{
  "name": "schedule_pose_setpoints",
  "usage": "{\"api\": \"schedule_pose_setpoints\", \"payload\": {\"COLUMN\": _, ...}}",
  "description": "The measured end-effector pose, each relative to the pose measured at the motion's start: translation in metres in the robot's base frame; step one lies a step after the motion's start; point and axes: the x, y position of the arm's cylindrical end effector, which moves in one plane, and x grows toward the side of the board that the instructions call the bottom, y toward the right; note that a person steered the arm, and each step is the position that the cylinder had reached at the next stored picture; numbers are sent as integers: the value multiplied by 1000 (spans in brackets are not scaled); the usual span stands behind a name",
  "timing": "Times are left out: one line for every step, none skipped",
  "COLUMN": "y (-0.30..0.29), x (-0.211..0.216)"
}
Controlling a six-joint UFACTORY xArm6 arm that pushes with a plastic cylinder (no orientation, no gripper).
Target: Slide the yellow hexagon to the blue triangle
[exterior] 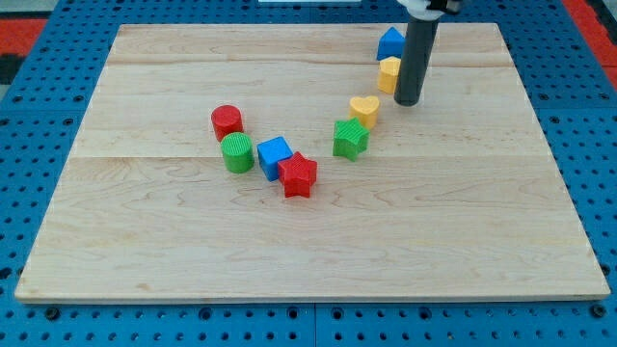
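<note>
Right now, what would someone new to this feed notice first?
The dark rod at the view's top right, my tip down on the board just right of the yellow hexagon, which sits right below the blue triangle. Next, the tight cluster left of centre: red cylinder, green cylinder, blue cube and red star.

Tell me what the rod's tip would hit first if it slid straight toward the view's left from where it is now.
My tip sits at the right side of the yellow hexagon, so that block comes first, almost at once. The blue triangle lies just beyond it toward the view's top; depth is uncertain.
</note>
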Motion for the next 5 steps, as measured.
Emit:
{"api": "schedule_pose_setpoints", "payload": {"y": -15, "x": -5}}
{"api": "schedule_pose_setpoints", "payload": {"y": -18, "x": -17}}
{"api": "schedule_pose_setpoints", "payload": {"y": -18, "x": -31}}
{"api": "schedule_pose_setpoints", "payload": {"y": -18, "x": -41}}
{"api": "schedule_pose_setpoints", "payload": {"y": -18, "x": -42}}
